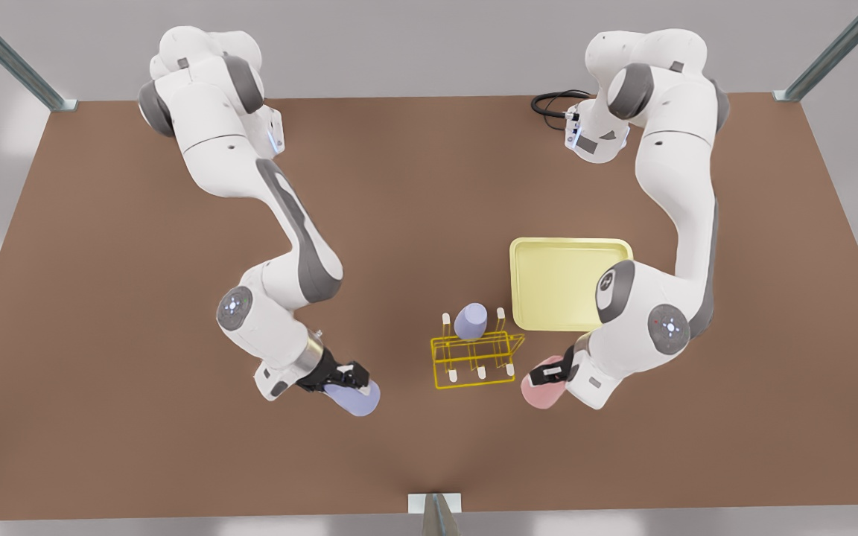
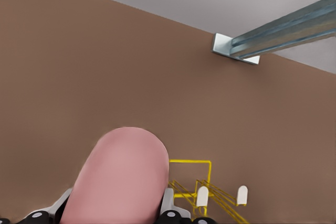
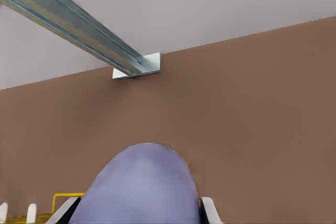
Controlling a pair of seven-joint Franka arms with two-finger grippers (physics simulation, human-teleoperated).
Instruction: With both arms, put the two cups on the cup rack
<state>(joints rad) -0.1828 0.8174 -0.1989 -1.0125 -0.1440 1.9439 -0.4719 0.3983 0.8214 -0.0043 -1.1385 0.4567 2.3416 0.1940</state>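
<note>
A brown desk (image 1: 138, 313) holds a small yellow wire cup rack (image 1: 477, 360) with one lavender cup (image 1: 470, 321) upturned on a back peg. Beside it lies an empty pale-yellow tray (image 1: 559, 279). On the front view's right, the left tool (image 1: 554, 372) pinches the pink cup (image 1: 541, 391) near the rack. On the front view's left, the right tool (image 1: 345, 376) pinches a second lavender cup (image 1: 354, 398), well apart from the rack.

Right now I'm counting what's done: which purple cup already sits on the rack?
The purple cup upturned over a back peg of the yellow rack. The other purple cup is gripped by the right gripper, away from the rack.
</note>
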